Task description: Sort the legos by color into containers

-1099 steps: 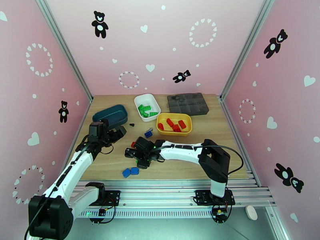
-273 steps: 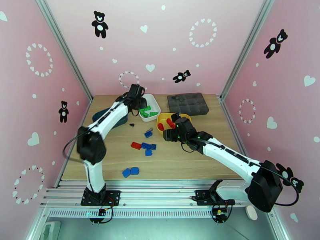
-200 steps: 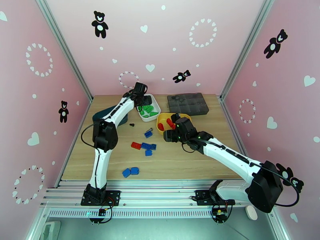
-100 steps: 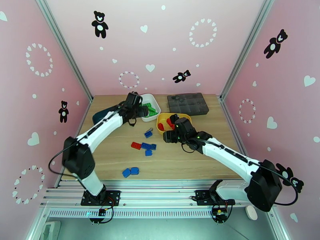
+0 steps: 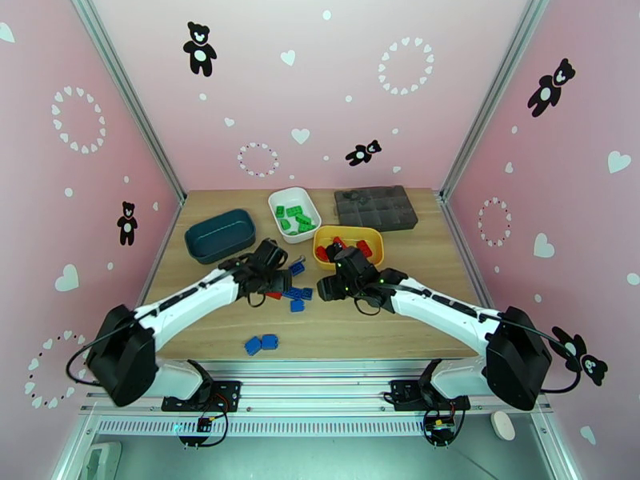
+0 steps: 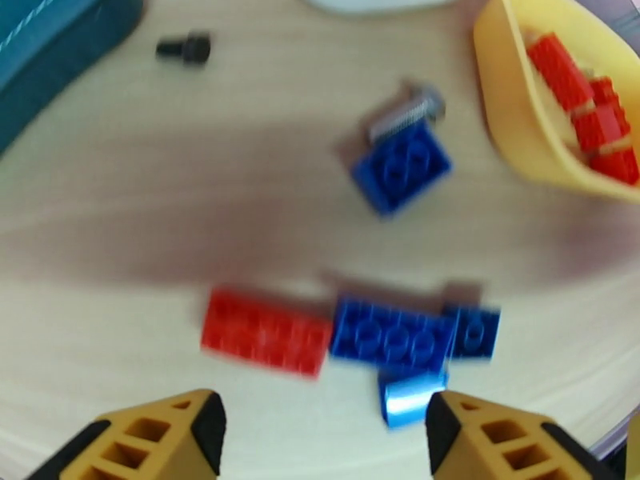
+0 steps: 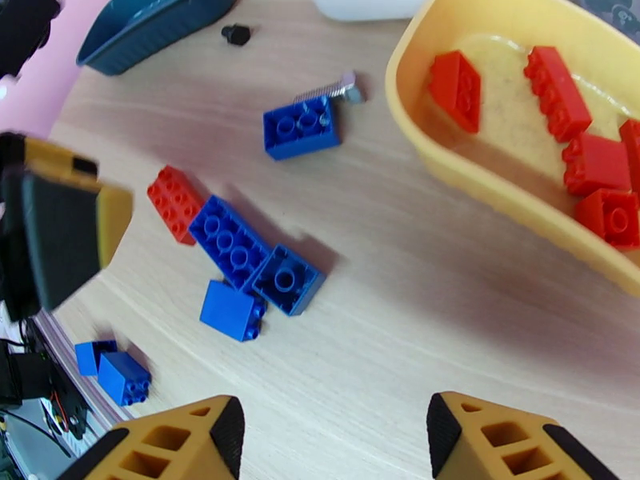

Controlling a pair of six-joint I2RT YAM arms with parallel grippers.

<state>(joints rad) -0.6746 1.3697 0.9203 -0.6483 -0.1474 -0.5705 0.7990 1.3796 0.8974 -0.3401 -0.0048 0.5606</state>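
Left jaws returned over studded red, blue legos [image 6: 390, 339].

- Three shallow rounded plastic trays: a dark teal-blue tray [image 5: 220, 234], a white tray [image 5: 298, 194] and a yellow tray [image 7: 496, 130].
- Six small blue studded plastic bricks [image 7: 232, 242] loose on the wooden worktop [image 5: 384, 330], two of them apart at 7 o'clock.
- One loose red brick [image 7: 178, 203].
- At least five red bricks [image 7: 558, 80] in the yellow tray.
- Green bricks [image 5: 292, 218] in the white tray: too small to count.
- One dark grey compartmented box [image 5: 376, 207].
- Two screws: one black screw [image 7: 236, 32] and one silver screw [image 7: 328, 91].

Teal tray [image 5: 218, 234], white tray [image 5: 293, 194], yellow tray [image 5: 378, 244].
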